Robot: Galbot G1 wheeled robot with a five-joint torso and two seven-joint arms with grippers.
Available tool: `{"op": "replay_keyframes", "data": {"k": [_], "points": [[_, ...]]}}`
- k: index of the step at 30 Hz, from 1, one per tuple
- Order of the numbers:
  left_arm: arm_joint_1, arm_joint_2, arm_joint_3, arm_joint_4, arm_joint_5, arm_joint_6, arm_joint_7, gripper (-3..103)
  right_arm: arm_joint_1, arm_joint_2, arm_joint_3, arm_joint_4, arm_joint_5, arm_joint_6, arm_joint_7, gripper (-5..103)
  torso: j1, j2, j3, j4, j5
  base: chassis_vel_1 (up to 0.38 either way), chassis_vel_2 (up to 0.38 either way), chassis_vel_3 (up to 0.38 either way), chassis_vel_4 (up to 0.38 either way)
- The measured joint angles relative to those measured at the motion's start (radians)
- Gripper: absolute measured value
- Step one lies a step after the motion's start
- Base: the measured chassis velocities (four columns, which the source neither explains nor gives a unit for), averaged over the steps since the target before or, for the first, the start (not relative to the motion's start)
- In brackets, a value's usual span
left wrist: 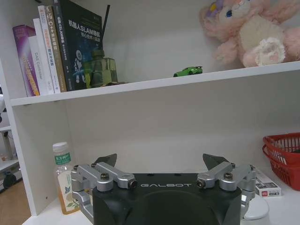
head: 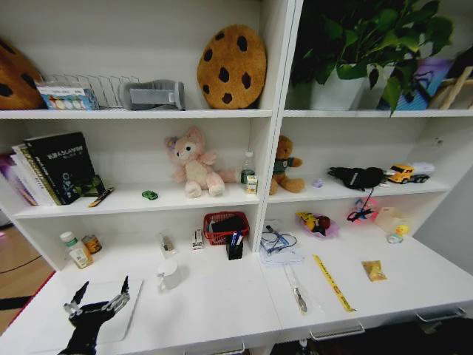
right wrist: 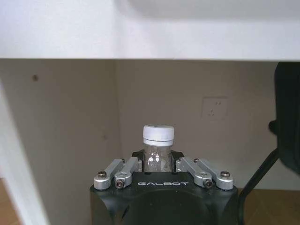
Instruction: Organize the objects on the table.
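Lower left of frame, left gripper (head: 100, 296) hovers spread over the table (head: 222, 303); right gripper (right wrist: 159, 161) pinches a bottle (right wrist: 158, 150), likely for placing.

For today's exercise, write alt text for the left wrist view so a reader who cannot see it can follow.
The open left pincer hovers above the white table, facing the shelf unit. On the shelf above sit a tiny green toy car, upright books and a pink plush toy; a capped bottle and a red basket stand below.
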Motion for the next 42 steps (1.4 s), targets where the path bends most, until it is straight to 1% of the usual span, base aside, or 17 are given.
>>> {"op": "replay_keyframes", "data": {"k": [1, 2, 6, 8, 9, 10, 11, 13, 19, 22, 28, 34, 36, 37, 38, 41, 42], "points": [[0.0, 0.0, 0.0, 0.0, 0.0, 0.0, 0.0, 100, 0.005, -0.003, -0.001, -0.001, -0.073, -0.001, 0.098, 24, 0.0, 0.0, 0.0, -0.0002, 0.0003, 0.0, 0.0, 0.0, 0.0], [0.0, 0.0, 0.0, 0.0, 0.0, 0.0, 0.0, 100, 0.015, -0.007, 0.003, -0.007, -0.13, -0.001, 0.161, 35, 0.0, 0.0, 0.0, -0.0003, -0.0002, 0.0, 0.0, 0.0, 0.0], [0.0, 0.0, 0.0, 0.0, 0.0, 0.0, 0.0, 100, 0.023, -0.01, 0.003, -0.016, -0.161, -0.001, 0.2, 40, 0.0, 0.0, 0.0, 0.0, -0.0001, 0.0, 0.0, 0.0, 0.0], [0.0, 0.0, 0.0, 0.0, 0.0, 0.0, 0.0, 100, 0.012, -0.008, -0.001, -0.014, -0.183, -0.002, 0.22, 51, 0.0, 0.0, 0.0, 0.0001, -0.0001, 0.0, 0.0, 0.0, 0.0], [0.0, 0.0, 0.0, 0.0, 0.0, 0.0, 0.0, 100, 0.012, -0.008, -0.001, -0.014, -0.183, -0.002, 0.22, 51, 0.0, 0.0, 0.0, 0.0001, -0.0001, 0.0, 0.0, 0.0, 0.0], [0.0, 0.0, 0.0, 0.0, 0.0, 0.0, 0.0, 100, -0.004, -0.003, -0.003, -0.012, -0.191, -0.002, 0.224, 57, 0.0, 0.0, 0.0, -0.0003, 0.0, 0.0, 0.0, 0.0, 0.0], [0.0, 0.0, 0.0, 0.0, 0.0, 0.0, 0.0, 100, -0.015, 0.002, -0.004, -0.013, -0.192, -0.002, 0.231, 68, 0.0, 0.0, 0.0, -0.0004, 0.0001, 0.0, 0.0, 0.0, 0.0], [0.0, 0.0, 0.0, 0.0, 0.0, 0.0, 0.0, 100, -0.019, 0.005, -0.004, -0.017, -0.191, -0.003, 0.235, 68, 0.0, 0.0, 0.0, -0.0003, 0.0, 0.0, 0.0, 0.0, 0.0], [0.0, 0.0, 0.0, 0.0, 0.0, 0.0, 0.0, 100, -0.141, -0.003, 0.001, 0.082, -0.193, -0.031, 0.262, 95, 0.0, 0.0, 0.0, 0.0, 0.0003, 0.0, 0.0, 0.0, 0.0], [0.0, 0.0, 0.0, 0.0, 0.0, 0.0, 0.0, 100, -0.222, -0.034, -0.005, 0.086, -0.168, -0.063, 0.262, 100, 0.0, 0.0, 0.0, -0.0004, -0.0003, 0.0, 0.0, 0.0, 0.0], [0.0, 0.0, 0.0, 0.0, 0.0, 0.0, 0.0, 100, -0.408, -0.064, -0.013, 0.142, -0.06, -0.14, 0.218, 100, 0.0, 0.0, 0.0, -0.0004, 0.0002, 0.0, 0.0, 0.0, 0.0], [0.0, 0.0, 0.0, 0.0, 0.0, 0.0, 0.0, 100, -0.54, -0.083, -0.022, 0.269, -0.018, -0.184, 0.282, 100, 0.0, 0.0, 0.0, -0.0003, -0.0003, 0.0, 0.0, 0.0, 0.0], [0.0, 0.0, 0.0, 0.0, 0.0, 0.0, 0.0, 100, -0.595, -0.083, -0.019, 0.362, -0.031, -0.148, 0.372, 100, 0.0, 0.0, 0.0, -0.0003, 0.0005, 0.0, 0.0, 0.0, 0.0], [0.0, 0.0, 0.0, 0.0, 0.0, 0.0, 0.0, 100, -0.595, -0.083, -0.019, 0.362, -0.031, -0.148, 0.372, 100, 0.0, 0.0, 0.0, -0.0003, 0.0005, 0.0, 0.0, 0.0, 0.0], [0.0, 0.0, 0.0, 0.0, 0.0, 0.0, 0.0, 100, -0.627, -0.084, -0.012, 0.42, -0.039, -0.117, 0.415, 100, 0.0, 0.0, 0.0, -0.0001, 0.0006, 0.0, 0.0, 0.0, 0.0], [0.0, 0.0, 0.0, 0.0, 0.0, 0.0, 0.0, 100, -0.808, -0.135, 0.026, 0.759, 0.074, -0.12, 0.416, 100, 0.0, 0.0, 0.0, -0.0002, 0.0002, 0.0, 0.0, 0.0, 0.0], [0.0, 0.0, 0.0, 0.0, 0.0, 0.0, 0.0, 100, -0.808, -0.135, 0.026, 0.759, 0.074, -0.12, 0.416, 100, 0.0, 0.0, 0.0, -0.0002, 0.0002, 0.0, 0.0, 0.0, 0.0]]}}
